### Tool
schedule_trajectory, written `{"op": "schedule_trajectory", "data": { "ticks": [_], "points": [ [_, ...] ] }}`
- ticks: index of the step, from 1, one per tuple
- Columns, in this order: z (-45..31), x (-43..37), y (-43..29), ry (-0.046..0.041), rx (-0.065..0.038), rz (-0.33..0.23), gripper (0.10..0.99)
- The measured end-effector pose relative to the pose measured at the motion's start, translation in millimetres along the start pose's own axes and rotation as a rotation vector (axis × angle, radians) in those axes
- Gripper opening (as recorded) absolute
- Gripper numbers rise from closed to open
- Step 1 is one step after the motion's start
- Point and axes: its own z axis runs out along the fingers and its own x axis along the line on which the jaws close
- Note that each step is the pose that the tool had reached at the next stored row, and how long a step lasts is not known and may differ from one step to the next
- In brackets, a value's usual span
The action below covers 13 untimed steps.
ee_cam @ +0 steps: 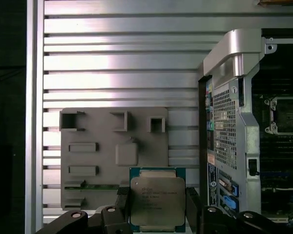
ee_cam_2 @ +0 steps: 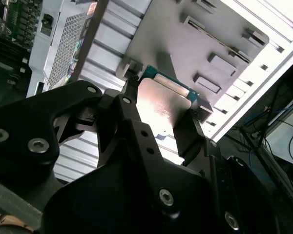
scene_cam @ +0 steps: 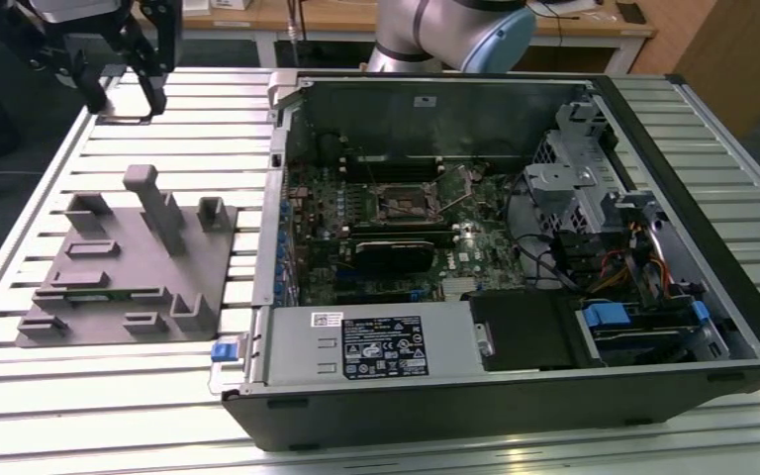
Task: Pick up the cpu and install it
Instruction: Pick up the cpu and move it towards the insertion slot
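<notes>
The cpu [ee_cam: 157, 200], a small square chip with a pale metal top on a green board, is held between the two black fingers of my gripper [ee_cam: 157, 207], which is shut on its opposite edges. In the second wrist view the cpu [ee_cam_2: 161, 105] shows shiny between the fingers [ee_cam_2: 189, 127]. In the exterior view my gripper [scene_cam: 126, 104] hangs above the slatted table at the far left corner, beyond the grey fixture [scene_cam: 130, 257]. The black socket frame [scene_cam: 400, 201] lies on the motherboard inside the open computer case, well to the exterior view's right of the gripper.
The open computer case [scene_cam: 274, 94] has raised metal walls. Inside it are a white-labelled metal box [scene_cam: 373, 341] at the front, drive cages [scene_cam: 592, 188] and cables at the exterior view's right. The grey fixture [ee_cam: 112, 146] carries several upright blocks. The robot's arm base [scene_cam: 453, 30] stands behind the case.
</notes>
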Motion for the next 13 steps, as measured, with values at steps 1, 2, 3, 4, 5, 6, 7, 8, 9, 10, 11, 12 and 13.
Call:
{"op": "schedule_trajectory", "data": {
  "ticks": [1, 2, 3, 4, 5, 6, 7, 8, 9, 10, 11, 12, 13],
  "points": [
    [0.1, -1.8, 0.1, -0.0001, 0.0, 0.0, 0.541],
    [0.0, -3.8, 0.1, 0.0001, 0.0, 0.0, 0.541],
    [0.1, -6.0, 0.2, 0.0001, 0.0, 0.0, 0.541],
    [0.1, -8.1, 0.3, 0.0001, 0.0, 0.0, 0.541],
    [0.2, -10.3, 0.3, 0.0, 0.0, 0.0, 0.541],
    [0.2, -12.6, 0.4, 0.0, 0.0, 0.0, 0.541],
    [0.3, -14.9, 0.5, -0.0001, 0.0, 0.0, 0.541],
    [0.4, -17.1, 0.5, -0.0001, 0.0, 0.0, 0.541],
    [0.4, -19.2, 0.6, -0.0001, 0.0, 0.0, 0.541],
    [0.5, -21.3, 0.7, 0.0, 0.0, 0.0, 0.541],
    [0.6, -22.9, 0.7, 0.0, 0.0, 0.0, 0.541],
    [0.6, -24.4, 0.8, 0.0, 0.0, 0.0, 0.541],
    [0.6, -26.2, 0.8, 0.0, 0.0, 0.0, 0.541]
  ]
}}
